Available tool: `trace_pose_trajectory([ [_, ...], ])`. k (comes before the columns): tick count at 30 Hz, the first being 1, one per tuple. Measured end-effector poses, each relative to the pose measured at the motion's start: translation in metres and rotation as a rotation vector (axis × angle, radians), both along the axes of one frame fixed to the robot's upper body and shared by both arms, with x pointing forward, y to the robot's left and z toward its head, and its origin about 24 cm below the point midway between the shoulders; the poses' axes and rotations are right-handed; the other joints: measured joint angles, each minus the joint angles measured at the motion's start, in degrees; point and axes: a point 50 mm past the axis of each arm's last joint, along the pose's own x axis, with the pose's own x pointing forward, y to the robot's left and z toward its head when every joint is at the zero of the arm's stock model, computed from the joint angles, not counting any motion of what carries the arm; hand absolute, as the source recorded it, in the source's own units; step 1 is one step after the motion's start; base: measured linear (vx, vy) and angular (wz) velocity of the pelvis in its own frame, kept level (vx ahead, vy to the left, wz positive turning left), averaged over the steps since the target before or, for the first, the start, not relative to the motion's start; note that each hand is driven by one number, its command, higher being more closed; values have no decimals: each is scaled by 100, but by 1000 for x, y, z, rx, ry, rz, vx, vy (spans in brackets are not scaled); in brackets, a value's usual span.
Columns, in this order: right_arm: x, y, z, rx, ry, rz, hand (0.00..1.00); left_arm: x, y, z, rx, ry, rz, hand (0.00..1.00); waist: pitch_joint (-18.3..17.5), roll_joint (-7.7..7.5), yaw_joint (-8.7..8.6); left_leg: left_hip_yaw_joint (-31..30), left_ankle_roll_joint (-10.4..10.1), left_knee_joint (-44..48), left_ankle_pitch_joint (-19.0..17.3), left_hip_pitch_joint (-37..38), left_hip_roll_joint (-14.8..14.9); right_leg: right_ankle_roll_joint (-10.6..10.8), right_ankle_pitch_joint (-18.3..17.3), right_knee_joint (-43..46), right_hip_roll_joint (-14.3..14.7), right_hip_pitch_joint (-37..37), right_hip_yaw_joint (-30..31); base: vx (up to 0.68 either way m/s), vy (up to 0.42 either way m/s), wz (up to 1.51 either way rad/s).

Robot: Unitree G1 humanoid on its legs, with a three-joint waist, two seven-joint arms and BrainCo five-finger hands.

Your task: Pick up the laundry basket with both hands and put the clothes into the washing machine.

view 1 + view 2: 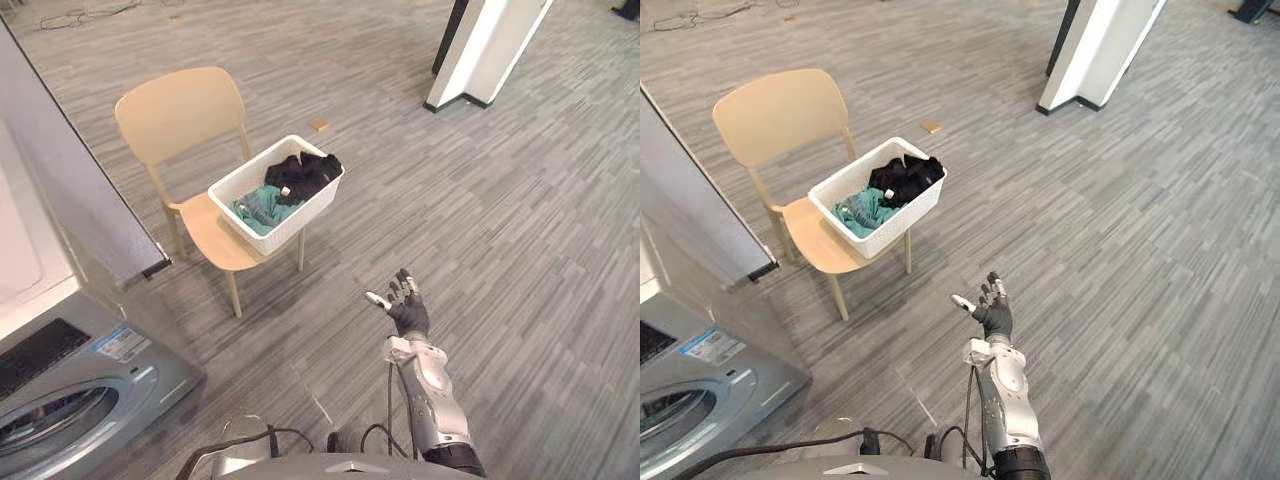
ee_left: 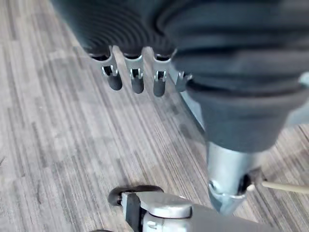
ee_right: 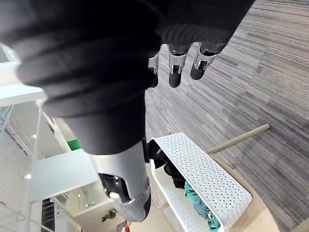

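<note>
Basket (image 1: 305,215) sits on the chair (image 1: 180,115) seat with black and teal clothes (image 1: 300,175) inside, washer (image 1: 90,400) nearby at the robot's left. I read the right hand (image 1: 408,312) over the floor (image 1: 500,200), well apart from the basket, fingers spread. Left hand (image 2: 136,82) hangs above the floor, fingers relaxed.

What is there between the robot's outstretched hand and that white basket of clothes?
Bare grey floor, seen in the left eye view: the open right hand hovers apart from the laundry basket on the chair.
</note>
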Motion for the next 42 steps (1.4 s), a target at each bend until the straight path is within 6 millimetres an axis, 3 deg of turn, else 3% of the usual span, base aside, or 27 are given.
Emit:
trace_pose_trajectory([
  [1,-7,-2,-5,-37,30,4,0,3,2,1,8,-8,-30,0,-14,5,-87,-185,18,-19,-28,228,-30,-324,173,523,-243,-46,-388,375,-82,77],
  [4,-7,-10,0,-114,14,18,0,26,7,5,34,-76,-69,0,-46,-46,-139,-691,-71,-280,-2,545,19,-1096,-365,784,-698,-544,-844,371,-157,77],
  [5,-6,-12,4,-125,-4,19,0,32,6,6,34,-89,-86,0,-35,-14,-170,-866,-143,-418,38,615,73,-1192,-516,484,-786,-702,-838,429,-284,85],
  [8,1,-14,16,-137,-54,21,0,40,2,6,34,-103,-138,0,21,97,-246,-1247,-247,-681,94,870,378,-1113,-469,-1272,-800,-968,-299,384,-328,66],
  [9,4,-14,23,-137,-84,19,0,40,3,6,43,-100,-143,0,25,101,-240,-1343,-260,-706,95,961,505,-1029,-74,-2391,-778,-973,181,413,-443,58],
  [10,5,-15,29,-137,-113,7,0,39,9,7,59,-97,-158,0,-28,-11,-244,-1481,-479,-704,72,1003,555,-957,536,-3673,-817,-764,724,492,-549,68],
  [11,4,-18,32,-143,-125,-2,0,39,13,8,70,-95,-163,0,-30,-14,-255,-1613,-605,-713,9,1089,623,-523,1205,-3813,-784,-613,749,413,-458,63],
  [12,5,-27,34,-170,-129,-18,0,41,-1,5,37,-99,-164,0,-1,295,-202,-1886,-738,-760,-36,1154,783,-573,1118,-3678,-587,-506,607,274,-317,39],
  [13,5,-31,37,-182,-141,-29,0,40,-7,4,27,-100,-159,0,18,263,-195,-2019,-786,-867,3,1116,649,-604,971,-3537,-585,-543,646,269,-331,55],
  [14,1,-38,47,-193,-177,-56,0,40,-6,4,31,-102,-159,0,-21,346,-249,-2104,-781,-1007,314,998,515,-684,602,-3040,-575,-651,683,240,-375,68],
  [15,-5,-38,55,-199,-209,-58,0,40,-6,4,36,-98,-162,0,-51,313,-239,-2281,-960,-1119,497,1080,514,-707,167,-2389,-612,-809,659,197,-323,78],
  [17,-8,-35,66,-200,-257,-57,0,38,-6,4,40,-98,-129,0,-103,350,-267,-2732,-966,-1096,500,1092,701,-799,-361,-1793,-603,-854,366,263,-364,96],
  [18,-9,-36,65,-228,-252,-54,0,37,-8,4,34,-106,-71,0,-144,422,-318,-3078,-969,-801,546,922,936,-943,-532,-1756,-567,-632,-105,246,-315,124],
  [19,-10,-36,65,-245,-249,-50,0,36,-9,4,33,-111,-42,0,-147,424,-323,-3228,-900,-528,608,762,1014,-1005,-604,-1762,-533,-504,-312,213,-311,129],
  [21,-12,-30,71,-286,-273,-30,0,35,-6,5,40,-126,29,0,-125,361,-211,-3452,-335,785,1142,26,1153,-1207,-730,-1893,-381,-79,-834,191,-379,97],
  [22,-11,-24,77,-305,-302,-9,0,27,-3,5,49,-114,70,0,-122,285,-130,-3285,33,1344,1827,-344,1339,-1378,-734,-2121,-194,232,-1045,135,-338,57],
  [24,-9,-25,79,-311,-313,-16,0,23,-1,5,63,-104,82,0,-92,206,-19,-2897,257,1501,2357,-463,1587,-1497,-681,-2442,-98,584,-1206,148,-298,44],
  [25,-7,-34,79,-367,-301,-52,0,22,-1,5,65,-100,77,0,-41,164,12,-2353,262,1910,2147,-744,1675,-1577,-633,-2766,-133,857,-1422,95,-199,54],
  [28,-5,-52,71,-473,-240,-117,0,19,-3,4,60,-86,33,0,-40,171,17,-1417,367,1781,1802,-1041,1384,-1629,-666,-3217,-213,1108,-1607,46,-82,55],
  [29,-3,-55,68,-487,-225,-120,0,17,-2,4,60,-76,26,0,-46,156,13,-1362,307,1648,1744,-1010,1364,-1628,-659,-3293,-234,1133,-1616,52,12,46],
  [31,3,-62,74,-557,-230,-127,0,14,-4,2,45,-59,13,0,34,187,-75,-1101,-127,779,1294,-1057,1118,-1670,-581,-3535,-330,1180,-1673,74,45,59],
  [32,7,-63,76,-565,-237,-129,0,14,-5,2,42,-55,7,0,78,202,-107,-1066,-174,528,1266,-1070,1013,-1670,-568,-3613,-346,1234,-1674,76,109,55],
  [34,19,-67,84,-623,-258,-134,0,14,-7,2,36,-52,-16,0,88,212,-41,-1098,-305,-675,1501,-1161,492,-1504,-539,-3775,-491,1328,-1709,110,175,23],
  [36,25,-61,88,-622,-282,-121,0,4,-4,0,36,-12,-19,0,95,169,96,-1233,-552,-1017,2001,-1002,188,-1309,-603,-3819,-564,1446,-1449,261,212,6],
  [38,30,-60,96,-646,-313,-119,0,12,-2,1,41,-31,-29,0,136,39,25,-1305,-426,-833,1925,-1074,13,-1206,-478,-4035,-521,1513,-1038,286,160,37],
  [39,34,-58,100,-660,-330,-114,0,16,2,2,52,-42,-32,0,177,35,59,-1256,-359,-592,1810,-1148,-18,-1073,-306,-4262,-522,1675,-868,194,166,9],
  [42,40,-50,106,-669,-361,-72,0,17,1,2,43,-45,-36,0,172,47,79,-1117,-291,-303,1356,-1021,-94,-997,-279,-4307,-640,1892,-753,213,172,-9],
])
